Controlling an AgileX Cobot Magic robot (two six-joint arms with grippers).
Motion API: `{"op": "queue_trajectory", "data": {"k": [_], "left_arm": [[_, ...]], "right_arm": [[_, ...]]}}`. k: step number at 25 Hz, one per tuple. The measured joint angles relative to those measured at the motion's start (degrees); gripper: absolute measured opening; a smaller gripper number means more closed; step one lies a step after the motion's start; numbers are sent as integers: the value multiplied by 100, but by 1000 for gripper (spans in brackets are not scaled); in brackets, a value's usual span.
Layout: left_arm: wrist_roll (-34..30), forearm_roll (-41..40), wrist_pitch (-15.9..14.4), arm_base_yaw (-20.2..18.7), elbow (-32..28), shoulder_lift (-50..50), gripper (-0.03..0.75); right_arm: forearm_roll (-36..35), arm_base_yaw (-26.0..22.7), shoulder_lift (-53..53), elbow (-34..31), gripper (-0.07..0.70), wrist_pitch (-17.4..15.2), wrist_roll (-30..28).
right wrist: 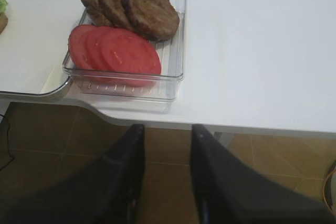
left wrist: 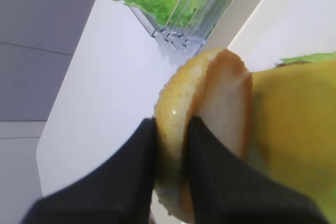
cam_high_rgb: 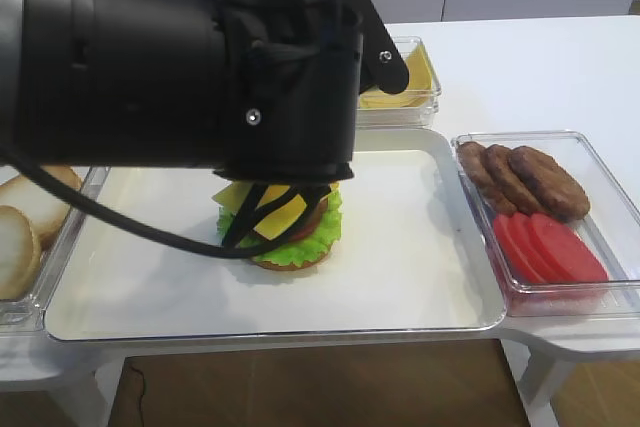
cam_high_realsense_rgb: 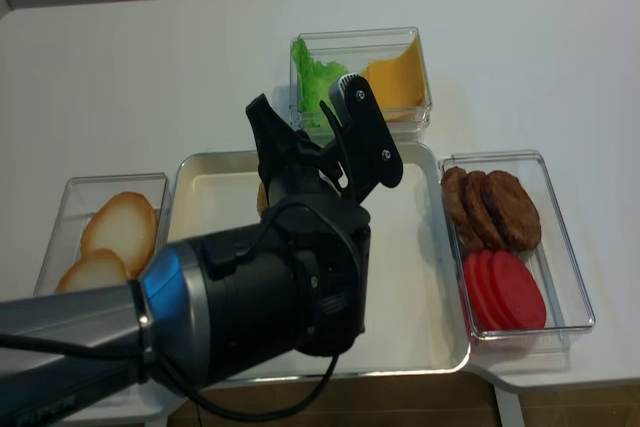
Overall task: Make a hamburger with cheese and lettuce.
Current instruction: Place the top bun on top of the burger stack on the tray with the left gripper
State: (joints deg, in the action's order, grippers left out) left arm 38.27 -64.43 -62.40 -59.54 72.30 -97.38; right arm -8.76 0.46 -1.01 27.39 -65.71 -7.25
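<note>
Cheese [cam_high_rgb: 266, 209], a thin flat square of smooth yellow, lies on top of the partly built hamburger [cam_high_rgb: 283, 227] near the middle of the shallow white metal tray [cam_high_rgb: 420, 277], with the bright green frilly lettuce [cam_high_rgb: 300, 243] ruffling out beneath it above a tan bun base. In our left wrist view the left gripper [left wrist: 170, 145] is clamped on the edge of a golden bun half [left wrist: 210, 129], held on edge just beside the yellow slice, so we judge that the step in hand is bringing the top bun onto the stack. We cannot tell from that view whether the bun already touches the cheese. Next, we think, the bun must be tipped flat, centred over the slice and set down before the jaws part, gently enough that the layers do not slide. The right gripper [right wrist: 167, 182] hangs past the table edge with its dark fingers apart and nothing between them. Just ahead of it sits a clear plastic box [right wrist: 173, 51] of brown patties [right wrist: 131, 9] and red tomato slices [right wrist: 115, 48]. Left of the tray, another clear box [cam_high_realsense_rgb: 75, 197] holds pale bun halves [cam_high_realsense_rgb: 120, 227]; behind the tray, a third [cam_high_realsense_rgb: 410, 37] holds loose green leaves [cam_high_realsense_rgb: 312, 82] and yellow slices [cam_high_realsense_rgb: 395, 82].
</note>
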Motion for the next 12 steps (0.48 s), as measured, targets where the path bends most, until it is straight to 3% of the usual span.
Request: {"op": "queue_trajectory", "data": {"k": [12], "left_arm": [[4, 172, 12, 0, 0, 0, 126]], "right_arm": [[0, 0, 0, 0, 245, 0, 0]]}}
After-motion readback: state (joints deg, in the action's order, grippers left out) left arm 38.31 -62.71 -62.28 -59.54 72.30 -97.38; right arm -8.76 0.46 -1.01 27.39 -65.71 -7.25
